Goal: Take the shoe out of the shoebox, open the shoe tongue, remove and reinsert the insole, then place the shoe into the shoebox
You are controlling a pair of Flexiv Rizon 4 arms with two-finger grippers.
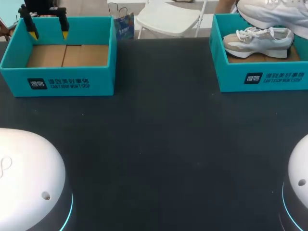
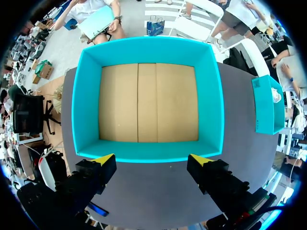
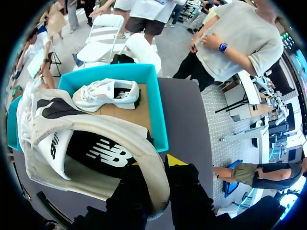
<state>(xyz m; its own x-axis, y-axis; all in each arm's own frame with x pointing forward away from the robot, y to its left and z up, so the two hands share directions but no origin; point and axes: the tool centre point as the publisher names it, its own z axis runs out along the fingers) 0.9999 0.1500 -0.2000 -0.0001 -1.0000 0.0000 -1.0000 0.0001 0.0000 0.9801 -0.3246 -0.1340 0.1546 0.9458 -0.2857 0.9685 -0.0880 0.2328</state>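
A white and grey shoe (image 3: 72, 148) hangs above the right teal shoebox (image 3: 158, 110), its opening facing the wrist camera. My right gripper (image 3: 156, 165) is shut on the heel rim, one finger inside the shoe and one outside. In the head view this shoe (image 1: 274, 12) shows at the far right above the box (image 1: 260, 77). A second matching shoe (image 1: 257, 41) sits upright inside that box. My left gripper (image 1: 48, 31) hovers open over the empty left shoebox (image 1: 57, 82), and its fingers (image 2: 103, 160) stand above the near wall (image 2: 148, 152).
The two teal boxes stand at the far left and far right of the dark table (image 1: 159, 144). The white bases of my arms (image 1: 29, 168) sit at the front corners. The left box has a bare cardboard floor (image 2: 148, 103).
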